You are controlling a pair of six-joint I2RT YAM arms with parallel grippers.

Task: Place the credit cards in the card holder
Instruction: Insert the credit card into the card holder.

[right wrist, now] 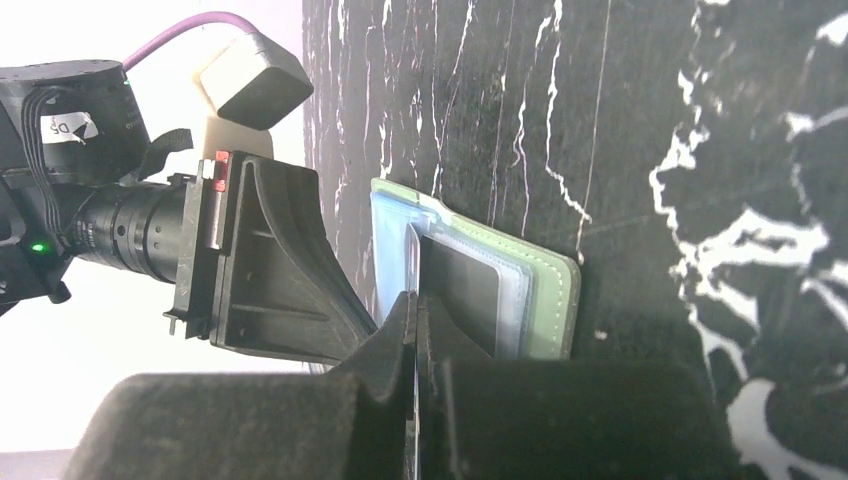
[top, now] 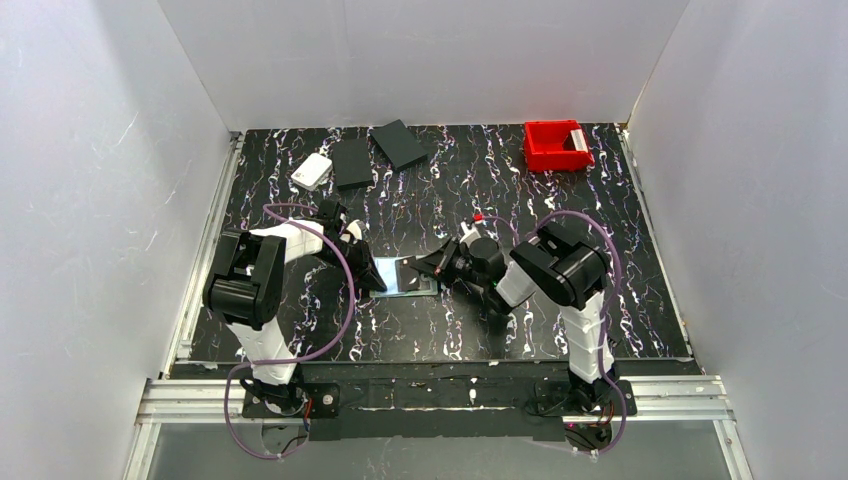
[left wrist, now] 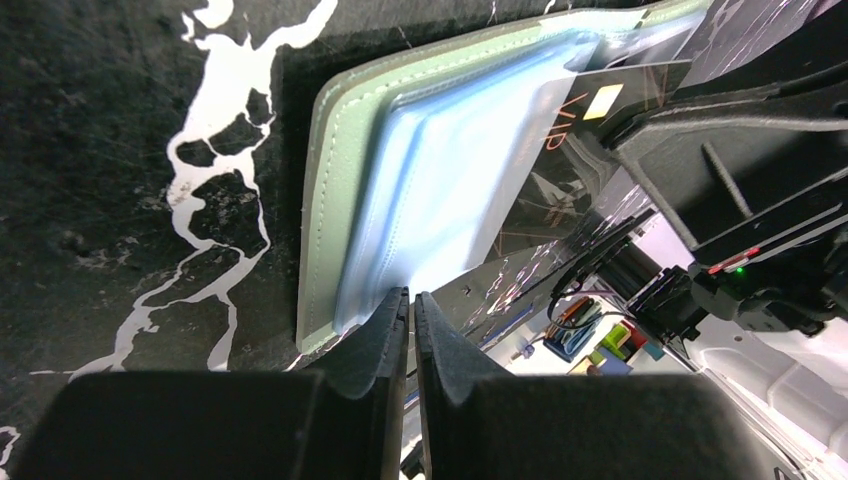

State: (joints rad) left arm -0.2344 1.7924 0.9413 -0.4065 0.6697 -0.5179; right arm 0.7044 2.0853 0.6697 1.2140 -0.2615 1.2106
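Card holder (top: 404,276): we see it lying open at the middle of the black marbled table (top: 600,300), between both grippers. It has a sage-green stitched cover and pale bluish clear sleeves.
Left gripper (left wrist: 411,298): jaws together at the sleeves' edge. We cannot tell whether they pinch one.
Right gripper (right wrist: 414,300): jaws clamped on a thin, dark "VIP" credit card (right wrist: 465,290), its tip among the sleeves.

Middle of the bench (top: 450,335) is jammed up: the left tool (top: 372,280) is clamped on one edge of the card holder (top: 408,276), and the right tool (top: 432,272) pinches a credit card (left wrist: 575,120) at the opposite edge, so there's basically no gap between them. A white box (top: 312,171) and two black flat rectangles (top: 352,162) clutter the back left, and a red bin (top: 556,145) sits back right. There's open bench between those and along the front.
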